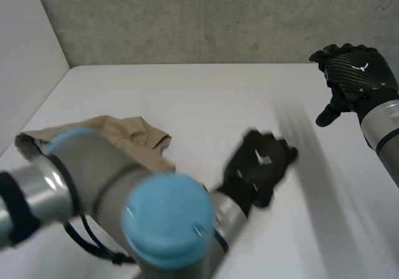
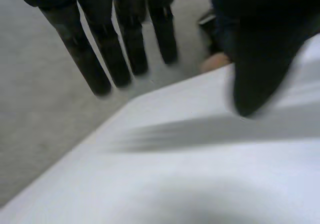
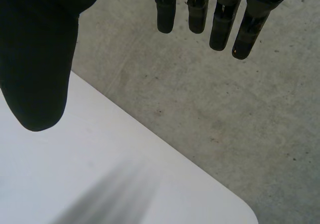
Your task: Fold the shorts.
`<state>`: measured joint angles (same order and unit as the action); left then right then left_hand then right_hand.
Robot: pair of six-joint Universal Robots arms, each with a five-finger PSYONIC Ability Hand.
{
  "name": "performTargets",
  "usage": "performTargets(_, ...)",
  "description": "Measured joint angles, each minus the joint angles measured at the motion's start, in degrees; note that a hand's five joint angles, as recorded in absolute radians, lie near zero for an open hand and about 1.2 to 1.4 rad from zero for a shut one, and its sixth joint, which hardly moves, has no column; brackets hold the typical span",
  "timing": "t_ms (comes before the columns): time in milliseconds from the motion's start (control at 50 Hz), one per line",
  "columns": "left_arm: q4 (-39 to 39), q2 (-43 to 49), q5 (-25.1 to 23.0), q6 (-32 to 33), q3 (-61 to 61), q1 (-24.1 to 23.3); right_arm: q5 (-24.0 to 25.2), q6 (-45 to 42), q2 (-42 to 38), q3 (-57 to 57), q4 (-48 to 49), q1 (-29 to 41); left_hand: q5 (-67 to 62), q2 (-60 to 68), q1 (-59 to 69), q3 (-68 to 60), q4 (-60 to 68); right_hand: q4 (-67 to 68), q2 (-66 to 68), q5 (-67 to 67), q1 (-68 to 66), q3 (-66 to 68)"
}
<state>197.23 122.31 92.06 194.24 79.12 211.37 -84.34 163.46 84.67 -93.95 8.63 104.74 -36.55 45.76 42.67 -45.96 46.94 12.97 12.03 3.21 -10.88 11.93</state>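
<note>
Tan cloth first: seeing the shorts (image 1: 131, 136) lying bunched at the left of the white table (image 1: 206, 98), partly behind the left arm (image 1: 93, 173). Holding the left hand (image 1: 260, 164) released over the table's middle, fingers straight, grasping nothing. Hanging the right hand (image 1: 355, 70) relaxed at the far right, well apart from the shorts, empty.

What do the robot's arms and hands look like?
The left arm and right arm are grey tubes; the left has a round light-blue cap. The left hand and right hand are black, with thin fingers and a broad thumb. The right hand's back has a woven texture and a white mark.
</note>
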Motion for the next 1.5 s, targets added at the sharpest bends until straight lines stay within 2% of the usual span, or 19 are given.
performTargets(20,0.10,0.73,0.07,0.02,0.35,-1.68,0.03,-0.09,-0.07,0.00,-0.03,-0.17,16.66,-16.37,-17.32,16.20,-16.81,0.00,0.00,0.00,0.00,0.00)
performTargets(80,0.26,0.33,0.25,0.03,0.50,-2.96,0.06,-0.16,-0.18,-0.04,-0.10,-0.21,25.44,-24.11,-21.63,23.83,-25.53,0.00,0.00,0.00,0.00,0.00)
performTargets(160,0.14,-2.31,0.56,-0.01,0.73,-2.24,0.14,-0.21,-0.31,-0.20,-0.18,0.03,26.75,-25.12,-21.63,25.21,-26.61,0.00,0.00,0.00,0.00,0.00)
performTargets(280,-0.28,-8.03,0.87,-0.11,2.79,2.68,0.32,-0.31,-0.38,-0.42,-0.27,0.41,27.26,-25.49,-21.63,25.48,-27.02,0.00,0.00,0.00,0.00,0.00)
performTargets(300,-0.48,-11.40,0.91,-0.13,4.67,5.78,0.56,-0.41,-0.39,-0.54,-0.28,0.51,27.25,-25.50,-21.63,25.48,-27.02,0.00,0.00,0.00,0.00,0.00)
performTargets(480,-2.28,-22.85,0.82,-0.15,16.02,19.47,2.49,-0.61,-0.36,-1.38,-0.29,0.95,27.25,-25.50,-21.63,25.48,-27.03,0.00,0.00,0.00,0.00,0.00)
performTargets(500,-2.28,-22.85,0.82,-0.15,16.02,19.47,2.49,-0.61,-0.36,-1.38,-0.29,0.95,27.25,-25.50,-21.63,25.48,-27.03,0.00,0.00,0.00,0.00,0.00)
performTargets(520,-3.36,-24.16,0.80,-0.11,18.14,22.62,2.65,-0.65,-0.41,-1.47,-0.28,1.16,27.26,-25.50,-21.63,25.48,-27.03,0.00,0.00,0.00,0.00,0.00)
performTargets(600,-6.43,-25.54,0.65,0.16,21.39,29.09,2.75,-0.87,-0.91,-1.54,-0.26,1.61,27.32,-25.56,-21.63,25.49,-27.18,0.00,0.00,0.00,0.00,0.00)
performTargets(700,-11.81,-24.35,0.43,0.58,22.97,36.14,2.64,-1.42,-1.95,-1.56,-0.26,1.98,27.42,-25.68,-21.64,25.57,-27.31,0.00,0.00,0.00,0.00,0.00)
performTargets(780,-14.07,-21.67,0.45,0.77,22.25,39.48,2.48,-1.77,-2.79,-1.58,-0.27,2.49,30.31,-28.85,-25.13,28.83,-30.08,0.00,0.00,0.00,0.00,0.00)
performTargets(1040,-12.01,-9.30,0.58,5.85,12.97,54.57,1.97,-3.75,-4.46,-2.08,-0.03,4.13,30.49,-28.85,-25.13,28.83,-30.08,0.00,0.00,0.00,0.00,0.00)
performTargets(1220,-11.36,-5.40,0.53,8.06,9.77,59.94,1.97,-4.30,-4.72,-2.28,0.22,4.09,30.44,-28.85,-25.13,28.82,-30.06,0.00,0.00,0.00,0.00,0.00)
performTargets(1280,-11.40,-4.60,0.46,8.20,9.19,60.36,1.98,-4.52,-5.01,-2.29,0.25,4.08,28.24,-26.37,-22.99,26.55,-27.79,0.00,0.00,0.00,0.00,0.00)
performTargets(1300,-11.44,-4.36,0.41,8.20,9.08,60.42,1.98,-4.56,-5.13,-2.29,0.25,4.09,16.88,-14.06,-8.90,14.25,-15.10,0.00,0.00,0.00,0.00,0.00)
performTargets(1340,-11.44,-4.14,0.27,8.15,8.82,60.36,1.97,-4.63,-5.38,-2.29,0.26,4.11,16.88,-14.06,-8.90,14.25,-15.10,0.00,0.00,0.00,0.00,0.00)
performTargets(1360,-11.46,-4.12,0.23,8.11,8.73,60.26,1.96,-4.65,-5.48,-2.29,0.27,4.12,-4.79,8.56,15.78,-8.09,7.43,0.00,0.00,0.00,0.00,0.00)
performTargets(1380,-11.46,-4.21,0.16,8.04,8.49,60.02,1.94,-4.65,-5.58,-2.29,0.28,4.13,-17.27,20.08,23.83,-19.22,18.65,0.00,0.00,0.00,0.00,0.00)
performTargets(1500,-11.49,-5.94,0.35,7.50,5.62,56.26,1.90,-4.66,-5.77,-2.18,0.28,4.14,-18.16,22.55,23.83,-21.96,21.26,0.00,0.00,0.00,0.00,0.00)
